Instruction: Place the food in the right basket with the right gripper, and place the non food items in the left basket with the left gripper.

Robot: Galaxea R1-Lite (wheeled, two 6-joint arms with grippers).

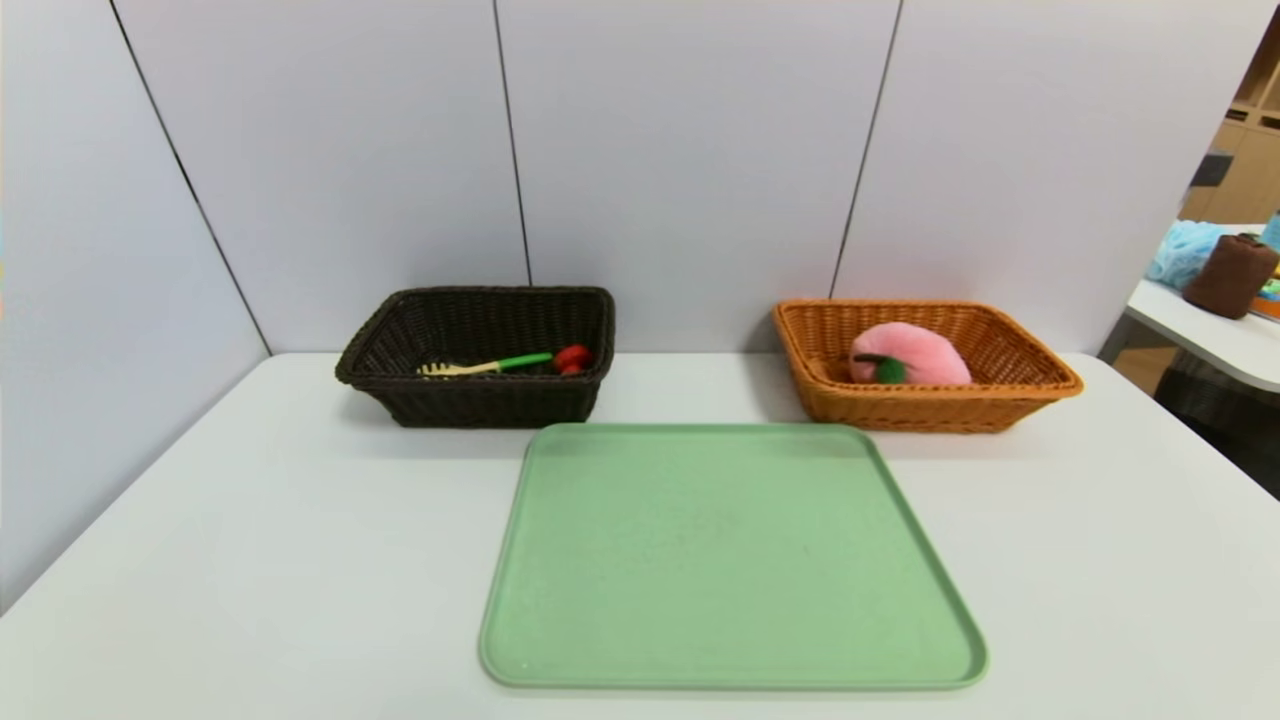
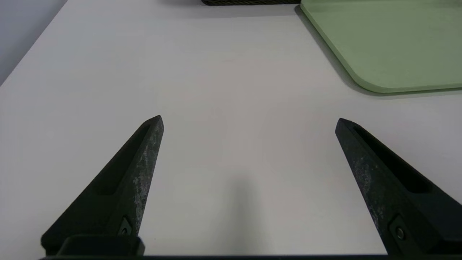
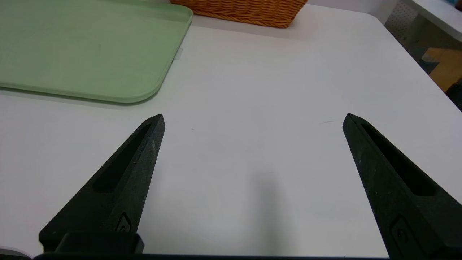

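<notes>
Baskets (image 1: pixel 480 355) flank tray (image 1: pixel 730 560); rest clear.

The worktop (image 1: pixel 250 560) holds a tray (image 1: pixel 730 560) in the middle, on the near side. Behind the tray, to the left, sits the left basket (image 1: pixel 470 400). Behind the tray, to the right, sits the right basket (image 1: pixel 940 410). The two baskets are well apart, both close to the far wall (image 1: pixel 680 150). A pasta spoon (image 1: pixel 480 367) lies in the left basket, and a duck toy (image 1: pixel 572 358) sits just right of it, in the same basket. A plush peach (image 1: pixel 915 355) lies in the right basket. Nothing lies on the tray.
</notes>
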